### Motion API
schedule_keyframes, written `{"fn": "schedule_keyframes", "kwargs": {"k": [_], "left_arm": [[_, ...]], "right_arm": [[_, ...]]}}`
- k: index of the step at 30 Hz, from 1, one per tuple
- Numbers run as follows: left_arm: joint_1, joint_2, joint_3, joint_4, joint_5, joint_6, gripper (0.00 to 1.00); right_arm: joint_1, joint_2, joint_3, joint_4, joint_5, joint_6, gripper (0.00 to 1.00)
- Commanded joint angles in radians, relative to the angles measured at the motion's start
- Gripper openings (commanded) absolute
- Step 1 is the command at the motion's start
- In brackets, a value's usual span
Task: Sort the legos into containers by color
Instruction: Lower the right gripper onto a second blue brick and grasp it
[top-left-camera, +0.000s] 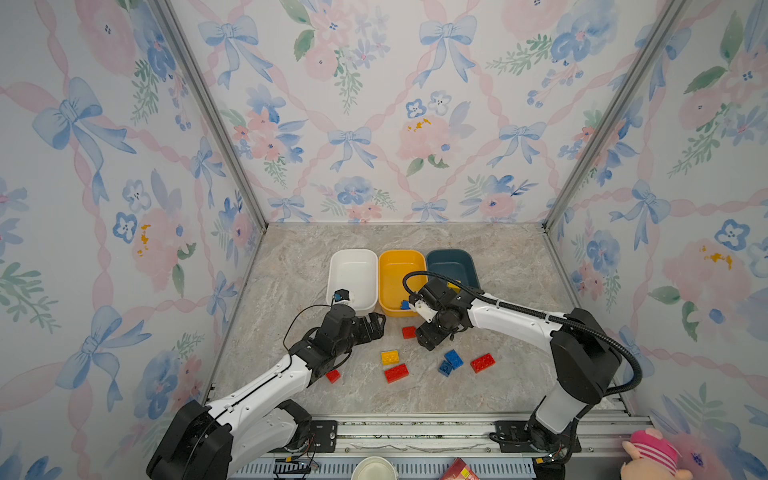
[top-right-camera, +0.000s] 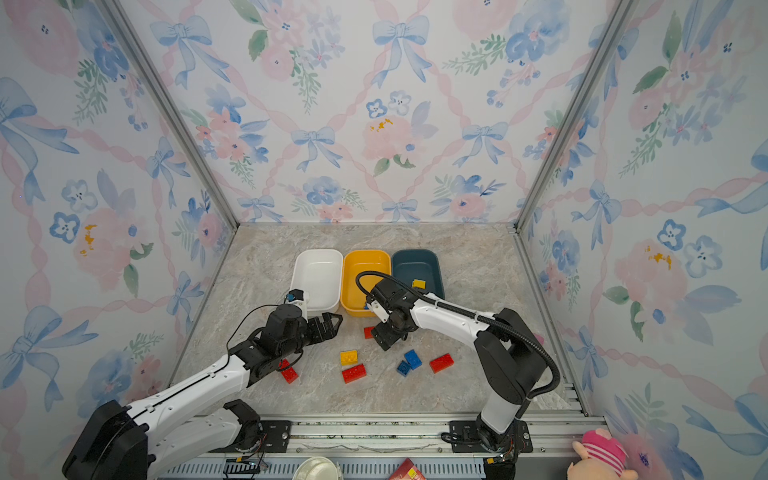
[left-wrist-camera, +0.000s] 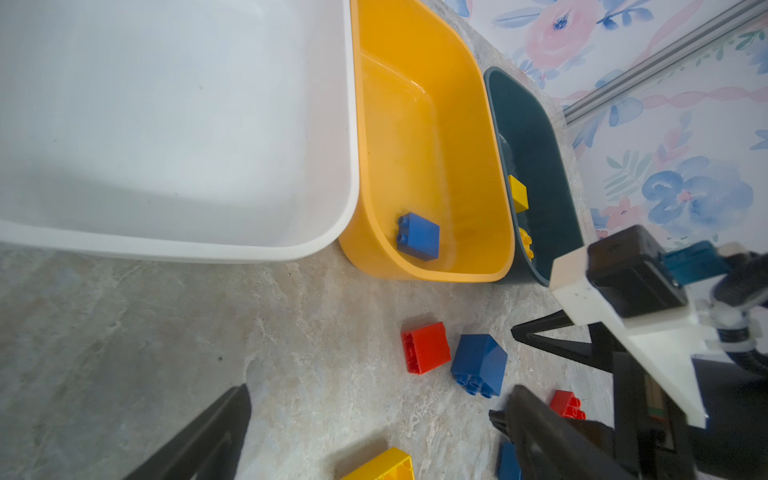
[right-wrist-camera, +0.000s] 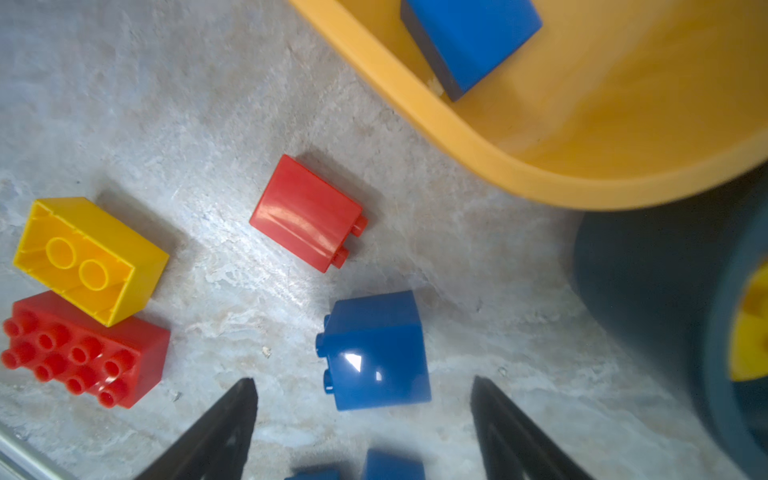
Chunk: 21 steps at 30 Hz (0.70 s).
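Fingers of the right gripper (right-wrist-camera: 362, 380) are spread wide and empty, and the blue brick (right-wrist-camera: 374, 353) lies on its side on the table (right-wrist-camera: 124, 104) just in front of them, near a red brick (right-wrist-camera: 305, 212). I think it should go straight down, put one finger on each flat side, and squeeze gently without bumping the red one. A second blue brick (right-wrist-camera: 473, 37) sits in the yellow tub (right-wrist-camera: 498, 166), so this one likely goes there. The left gripper (left-wrist-camera: 378, 388) is spread wide too, holding nothing.
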Motion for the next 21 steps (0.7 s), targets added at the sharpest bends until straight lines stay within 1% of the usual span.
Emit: {"fn": "schedule_keyframes", "kwargs": {"k": [1,9,15,18,19,21], "left_arm": [[0.008,-0.012,-0.015,-0.02,-0.017,-0.008,0.98],[0.01,-0.004,-0.005,-0.019,-0.012,-0.003,0.98],[0.011,-0.007,-0.006,-0.02,-0.011,-0.004,0.98],[0.012,-0.016,-0.011,-0.019,-0.013,-0.005,0.98],[0.012,-0.018,-0.014,-0.019,-0.013,-0.005,0.98],[0.012,-0.024,-0.018,-0.02,-0.012,-0.008,0.98]], "right_arm": [[0.019,0.024,-0.016,0.027,0.023,-0.022,0.84],[0.022,0.067,-0.005,0.041,0.043,-0.03,0.83],[0.021,0.079,-0.015,0.061,0.059,-0.031,0.81],[0.022,0.078,-0.029,0.073,0.064,-0.028,0.74],[0.022,0.077,-0.032,0.078,0.066,-0.027,0.7],[0.022,0.078,-0.036,0.079,0.07,-0.027,0.65]]}}
